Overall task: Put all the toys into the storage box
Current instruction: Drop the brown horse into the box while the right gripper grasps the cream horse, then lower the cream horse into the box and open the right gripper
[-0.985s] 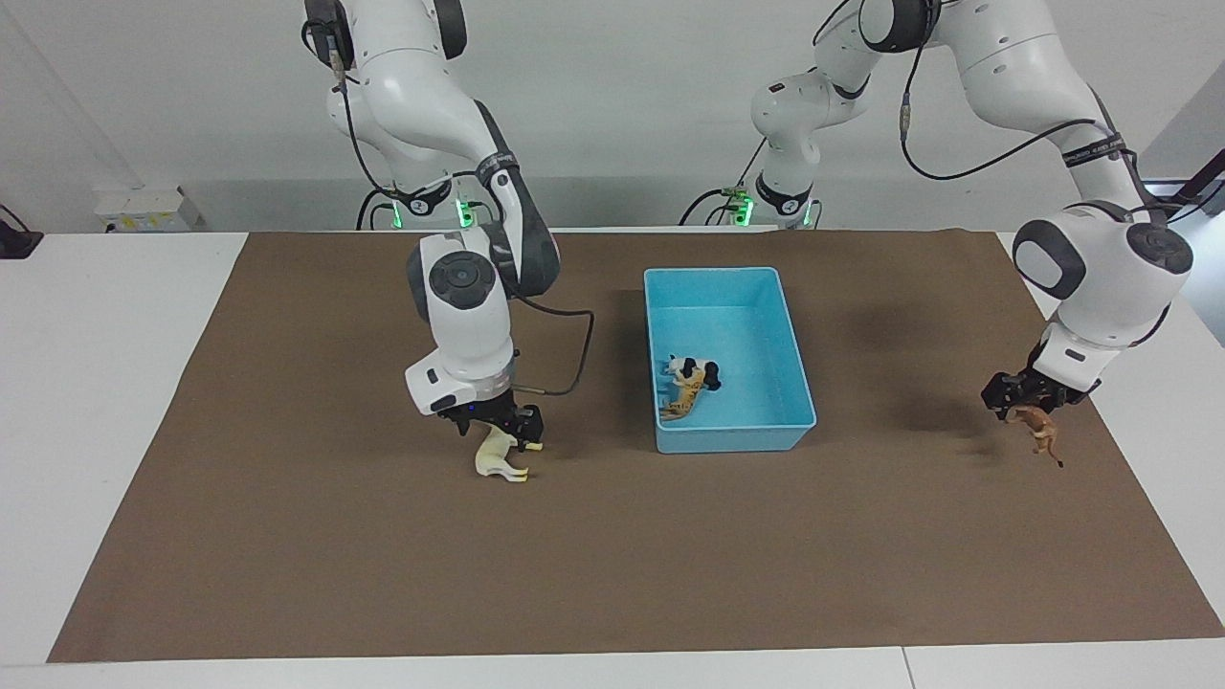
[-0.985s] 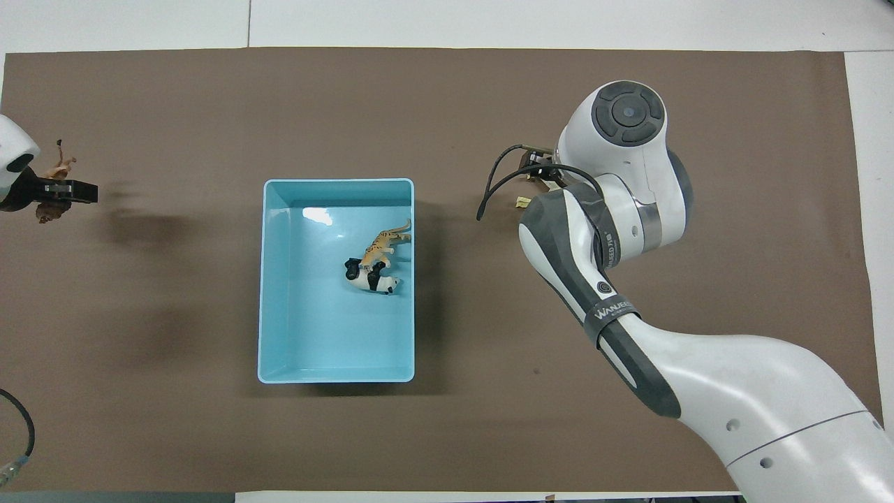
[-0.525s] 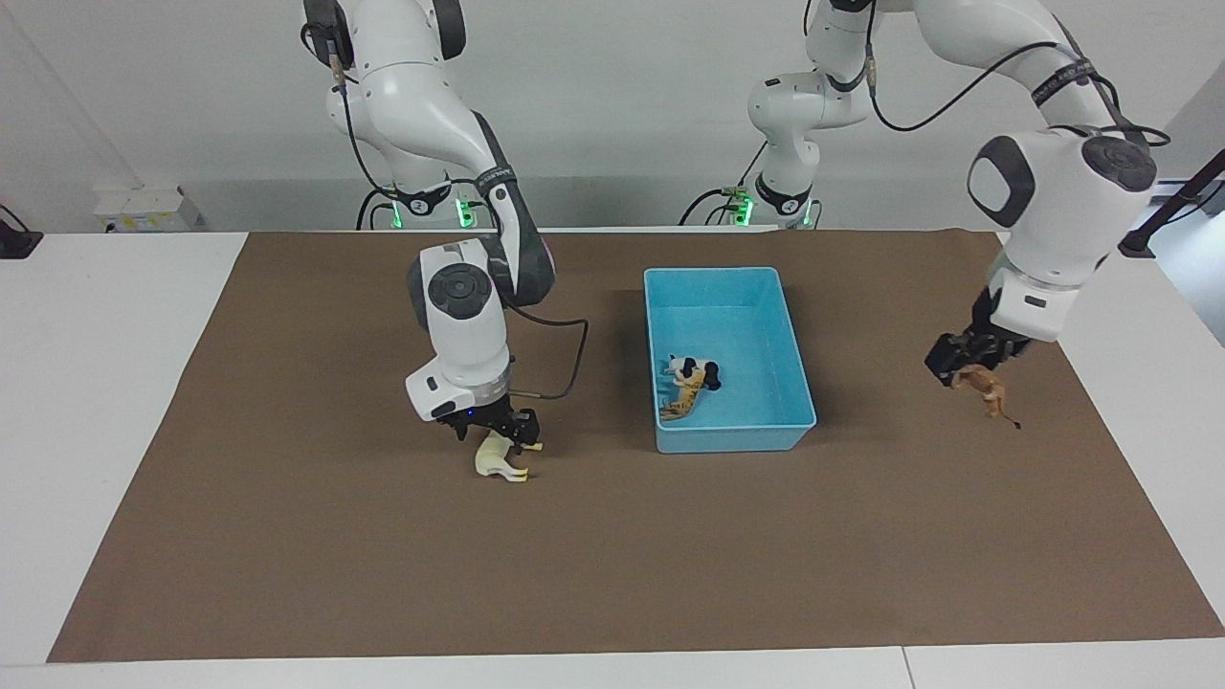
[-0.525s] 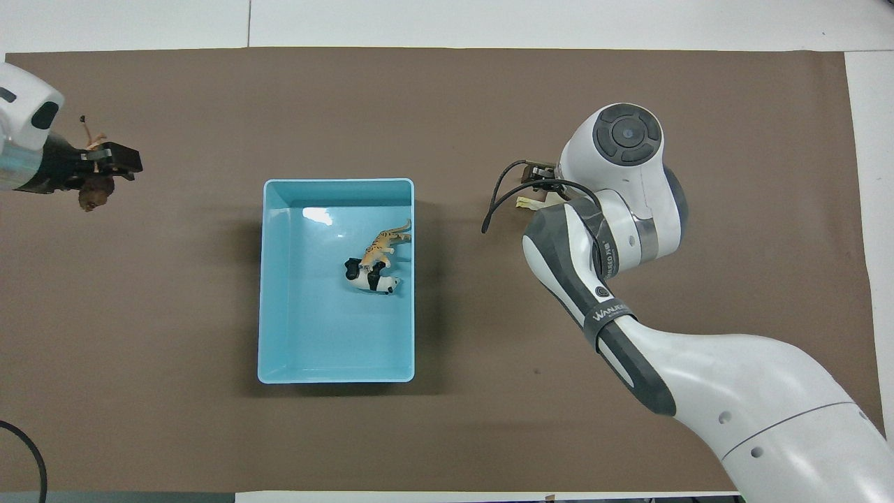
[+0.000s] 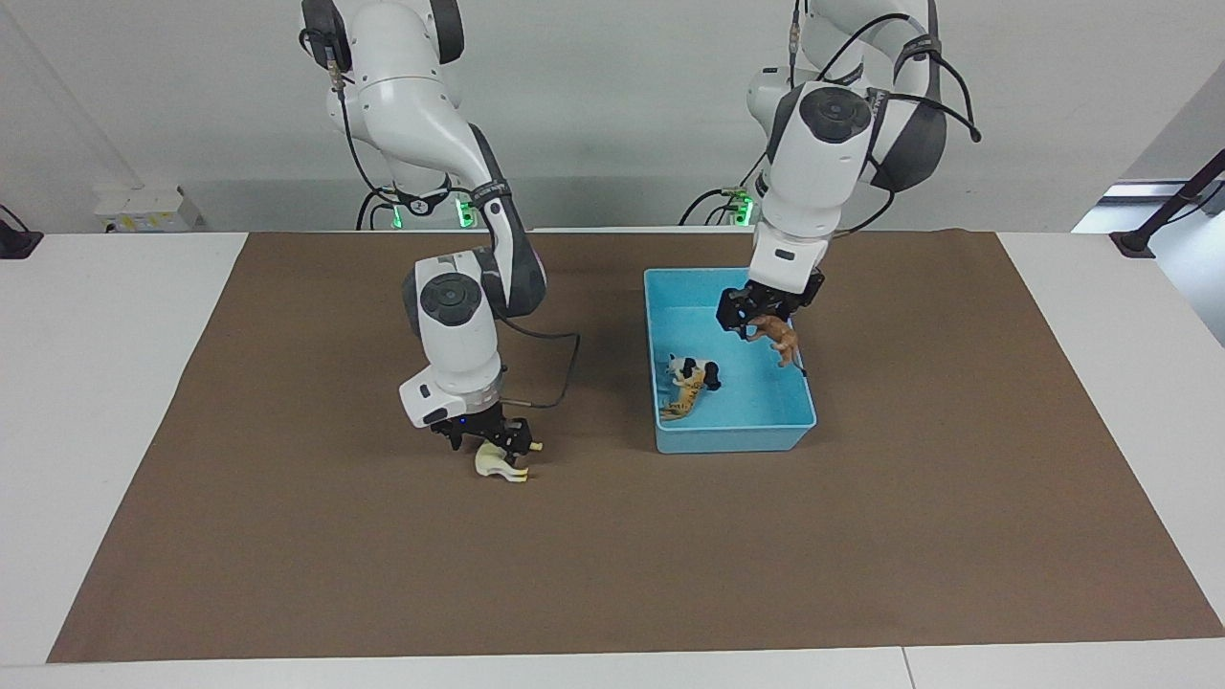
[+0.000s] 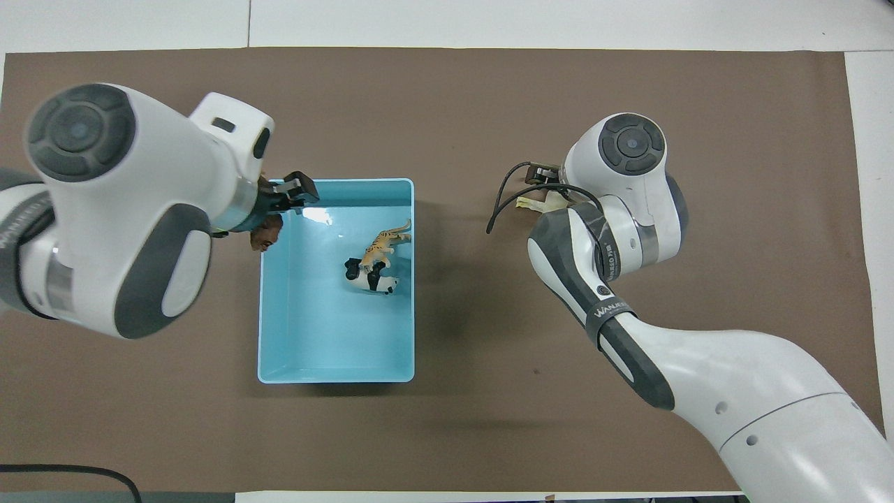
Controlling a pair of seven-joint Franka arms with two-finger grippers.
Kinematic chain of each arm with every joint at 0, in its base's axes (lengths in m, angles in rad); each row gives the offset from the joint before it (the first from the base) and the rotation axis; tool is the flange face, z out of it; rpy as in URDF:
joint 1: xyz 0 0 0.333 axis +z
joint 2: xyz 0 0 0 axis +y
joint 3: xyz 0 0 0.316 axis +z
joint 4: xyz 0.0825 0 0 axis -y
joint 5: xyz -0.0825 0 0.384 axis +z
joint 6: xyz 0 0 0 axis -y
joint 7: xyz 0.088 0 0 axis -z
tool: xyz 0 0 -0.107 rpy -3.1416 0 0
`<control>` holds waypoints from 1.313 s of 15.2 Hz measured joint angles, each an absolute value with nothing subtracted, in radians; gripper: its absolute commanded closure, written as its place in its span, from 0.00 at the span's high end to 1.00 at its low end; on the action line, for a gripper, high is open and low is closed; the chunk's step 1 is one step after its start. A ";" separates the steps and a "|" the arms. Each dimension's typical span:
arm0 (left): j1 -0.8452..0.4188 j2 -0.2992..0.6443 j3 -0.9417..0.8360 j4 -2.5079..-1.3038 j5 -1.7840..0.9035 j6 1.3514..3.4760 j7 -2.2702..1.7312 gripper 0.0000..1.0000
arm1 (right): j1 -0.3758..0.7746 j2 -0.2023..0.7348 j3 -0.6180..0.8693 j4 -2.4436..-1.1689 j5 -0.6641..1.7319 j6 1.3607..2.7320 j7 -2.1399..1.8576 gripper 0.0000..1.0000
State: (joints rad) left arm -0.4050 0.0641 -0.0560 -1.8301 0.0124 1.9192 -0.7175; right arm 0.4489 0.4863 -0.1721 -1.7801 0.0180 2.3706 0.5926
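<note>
The one piece of writing that can be read is "WANUEED" on the dark band of the right arm in the overhead view. There are four toy animals, one storage box [image 5: 799,407] and two arms. The left gripper [image 5: 758,318] hangs over the box's end farther from the robots, its jaws clamped on the brown lion [image 5: 780,340], which dangles below them above the box's wall toward the left arm's end of the surface. Inside the box, below and to the side of those jaws, lie two toys touching each other: the black-and-white panda [image 5: 697,369] and the orange striped tiger [image 5: 683,398]. The right gripper [image 5: 486,440] is low over the brown mat [image 5: 612,555] toward the right arm's end, its jaws spread wide and straddling the cream-white horse [image 5: 498,463], which lies on the mat directly under them, well apart from the box.
</note>
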 measured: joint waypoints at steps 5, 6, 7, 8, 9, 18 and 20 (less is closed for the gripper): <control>-0.406 0.038 -0.048 -1.864 0.012 1.914 -0.717 1.00 | 0.452 0.494 -0.170 -1.841 0.018 2.487 0.593 0.00; -0.406 0.036 -0.047 -1.865 0.012 1.913 -0.717 1.00 | 0.452 0.495 -0.168 -1.855 0.019 2.521 0.593 0.00; -0.405 0.035 -0.046 -1.865 0.012 1.913 -0.717 1.00 | 0.454 0.492 -0.166 -1.858 0.019 2.531 0.594 0.00; -0.403 0.034 -0.043 -1.865 0.012 1.913 -0.716 1.00 | 0.457 0.489 -0.165 -1.857 0.019 2.529 0.595 0.00; -0.400 0.034 -0.038 -1.865 0.013 1.913 -0.713 1.00 | 0.457 0.487 -0.165 -1.853 0.019 2.517 0.595 0.00; -0.011 -0.050 -0.006 -1.819 0.015 1.854 -0.161 1.00 | 0.478 0.438 -0.137 -1.405 0.129 1.902 0.701 0.00; 0.063 -0.073 -0.004 -1.748 0.015 1.740 -0.069 1.00 | 0.540 0.449 -0.127 -1.306 0.148 1.897 0.838 0.00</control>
